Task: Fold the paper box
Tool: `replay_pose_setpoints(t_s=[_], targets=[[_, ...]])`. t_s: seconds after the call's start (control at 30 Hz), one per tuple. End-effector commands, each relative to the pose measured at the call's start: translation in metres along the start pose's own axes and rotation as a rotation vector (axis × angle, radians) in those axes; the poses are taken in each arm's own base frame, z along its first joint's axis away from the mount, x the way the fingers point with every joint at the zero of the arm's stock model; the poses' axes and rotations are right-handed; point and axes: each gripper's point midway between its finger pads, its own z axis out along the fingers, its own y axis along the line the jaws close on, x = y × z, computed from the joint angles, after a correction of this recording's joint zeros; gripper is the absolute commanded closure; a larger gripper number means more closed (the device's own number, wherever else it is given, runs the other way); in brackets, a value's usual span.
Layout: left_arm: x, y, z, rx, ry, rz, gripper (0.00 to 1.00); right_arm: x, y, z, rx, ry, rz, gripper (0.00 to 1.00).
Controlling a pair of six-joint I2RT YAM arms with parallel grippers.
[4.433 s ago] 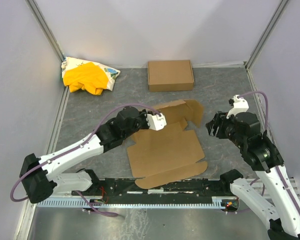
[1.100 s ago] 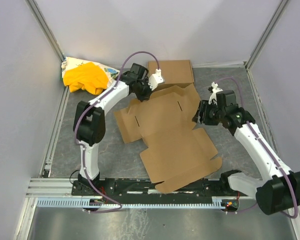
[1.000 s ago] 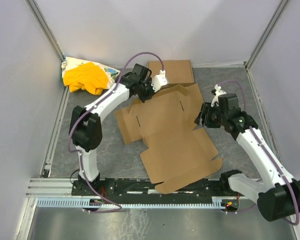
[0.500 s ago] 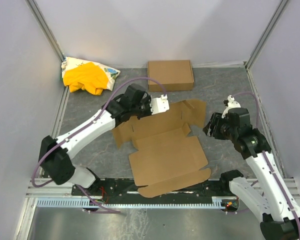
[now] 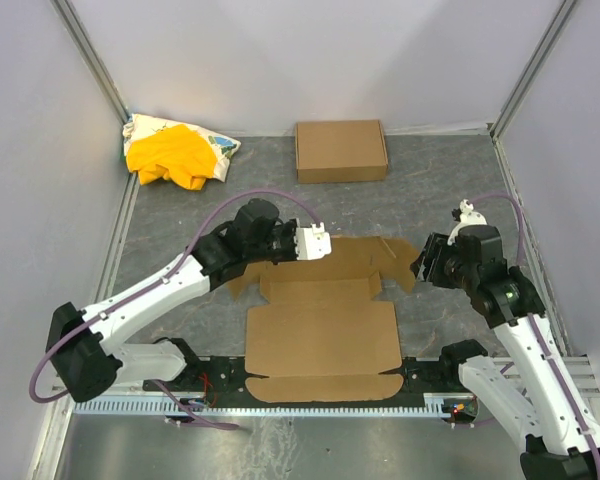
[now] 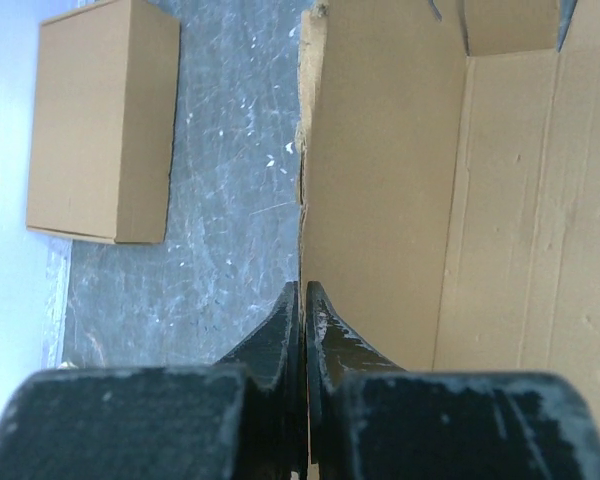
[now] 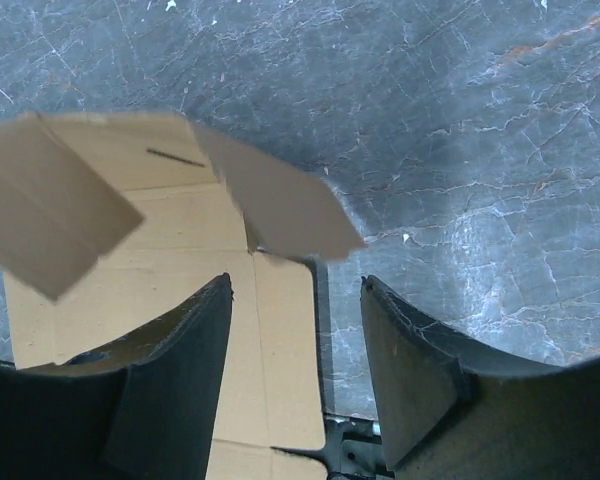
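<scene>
The paper box [image 5: 323, 325] lies as a wide flat brown sheet near the table's front edge, its front flap over the arms' mounting rail. My left gripper [image 5: 320, 252] is shut on the sheet's far edge. In the left wrist view the black fingers [image 6: 280, 335] pinch that thin edge [image 6: 303, 200], with the creased panels [image 6: 500, 200] to the right. My right gripper [image 5: 427, 262] hovers open beside the sheet's right side flaps. In the right wrist view a raised flap [image 7: 280, 212] and a flat tab [image 7: 280, 340] lie below the open gripper [image 7: 295, 305], untouched.
A neat closed carton [image 5: 341, 150] [image 6: 100, 120] sits at the back centre. A yellow cloth bundle [image 5: 175, 152] lies in the back left corner. Grey walls enclose the table on three sides, and the mounting rail [image 5: 220, 372] runs along the front.
My left gripper has dragged the paper box a little further towards the front edge, and the sheet has turned square to the rail. The right arm moved lower, still open.
</scene>
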Motion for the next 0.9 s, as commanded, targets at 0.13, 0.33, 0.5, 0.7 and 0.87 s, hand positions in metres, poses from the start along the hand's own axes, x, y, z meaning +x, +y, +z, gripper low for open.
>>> replay_pose_setpoints(t_s=[0.13, 0.33, 0.5, 0.7, 0.87], targets=[[-0.023, -0.031, -0.001, 0.007, -0.091, -0.041, 0.97, -0.038, 0.025, -0.021, -0.101, -0.127, -0.022, 0.42], [-0.02, -0.045, -0.003, -0.006, -0.061, -0.018, 0.97, -0.051, 0.051, -0.039, -0.203, -0.083, -0.09, 0.41], [-0.014, -0.051, -0.004, -0.014, -0.041, -0.008, 0.97, -0.052, 0.073, -0.052, -0.315, -0.033, -0.142, 0.42], [-0.022, -0.051, -0.007, -0.011, -0.052, -0.009, 0.97, -0.05, 0.11, -0.068, -0.533, 0.032, -0.245, 0.44], [-0.026, -0.05, -0.006, -0.003, -0.056, -0.009, 0.97, -0.058, 0.136, -0.07, -0.7, -0.008, -0.363, 0.42]])
